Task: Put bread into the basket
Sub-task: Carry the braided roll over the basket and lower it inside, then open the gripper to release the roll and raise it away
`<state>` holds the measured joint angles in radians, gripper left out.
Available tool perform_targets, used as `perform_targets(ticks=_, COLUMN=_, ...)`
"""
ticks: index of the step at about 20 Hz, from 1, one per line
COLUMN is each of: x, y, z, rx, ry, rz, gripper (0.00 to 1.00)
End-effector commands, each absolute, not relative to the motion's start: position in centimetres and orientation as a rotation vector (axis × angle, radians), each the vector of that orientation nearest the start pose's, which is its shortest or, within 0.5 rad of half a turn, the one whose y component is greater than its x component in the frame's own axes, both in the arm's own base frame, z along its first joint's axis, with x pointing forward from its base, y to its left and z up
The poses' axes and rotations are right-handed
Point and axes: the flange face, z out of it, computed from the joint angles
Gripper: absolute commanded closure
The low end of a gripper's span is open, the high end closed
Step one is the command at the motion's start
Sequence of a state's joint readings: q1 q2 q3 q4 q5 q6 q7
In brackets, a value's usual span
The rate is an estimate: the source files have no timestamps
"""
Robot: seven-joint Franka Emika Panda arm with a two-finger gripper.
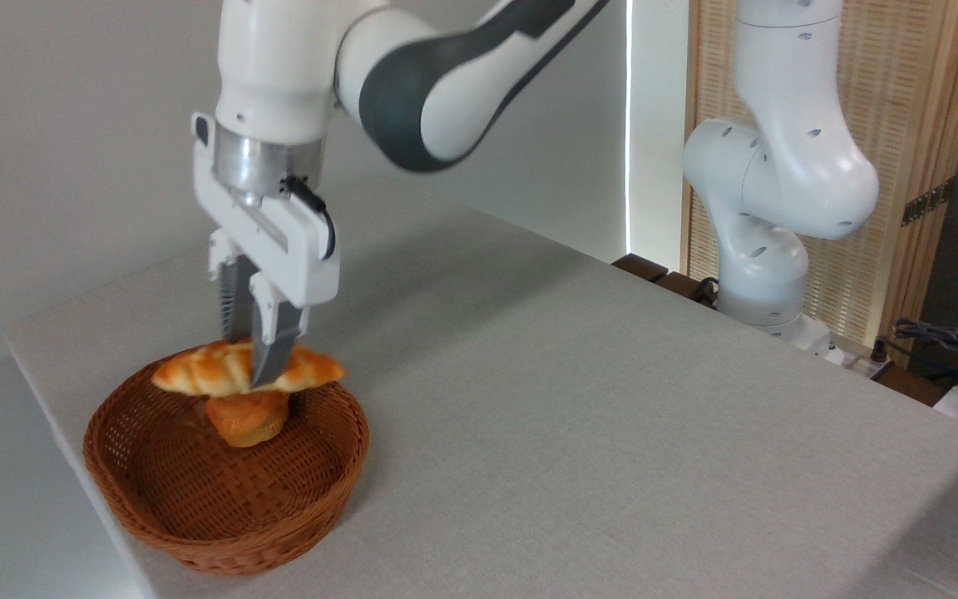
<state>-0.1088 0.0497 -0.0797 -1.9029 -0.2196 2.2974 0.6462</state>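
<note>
While the gripper hangs low over the basket, its two fingers are opening around the middle of the bread. The long loaf lies flat and level, with both pointy ends sticking out past the fingers. It sits right above a small round bun that is in the basket, and it looks like it touches the top of the bun, though I cannot be sure. So the big part of the job looks nearly done: the bread is over the basket and down at about rim height. What is left, I think, is to finish letting go and lift away. The basket sits close to the left edge and the front edge of the table, so a hard push could slide it off. To the right the table is wide and bare, and there is lots of open room above for the arm to go up.
</note>
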Motion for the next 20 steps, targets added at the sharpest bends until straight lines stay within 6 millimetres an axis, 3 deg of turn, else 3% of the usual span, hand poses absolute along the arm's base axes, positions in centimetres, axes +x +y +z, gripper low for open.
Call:
perform_targets(ticks=1, x=60.7, y=-11.5, z=50.4, rx=-3.046, ry=0.993, rz=-0.7, gripper=0.0)
perform_targets(ticks=8, x=60.9, y=-11.6, z=49.5, rx=-3.043, ry=1.012, rz=-0.677, gripper=0.0)
perform_targets(ticks=13, x=60.9, y=-11.7, z=50.8, rx=-3.034, ry=1.012, rz=-0.696, gripper=0.0)
perform_targets(ticks=16, x=60.5, y=-11.8, z=52.4, rx=-3.032, ry=1.068, rz=-0.596, gripper=0.0)
perform_targets(ticks=20, x=59.9, y=-11.6, z=56.7, rx=-2.964, ry=1.16, rz=-0.383, gripper=0.0)
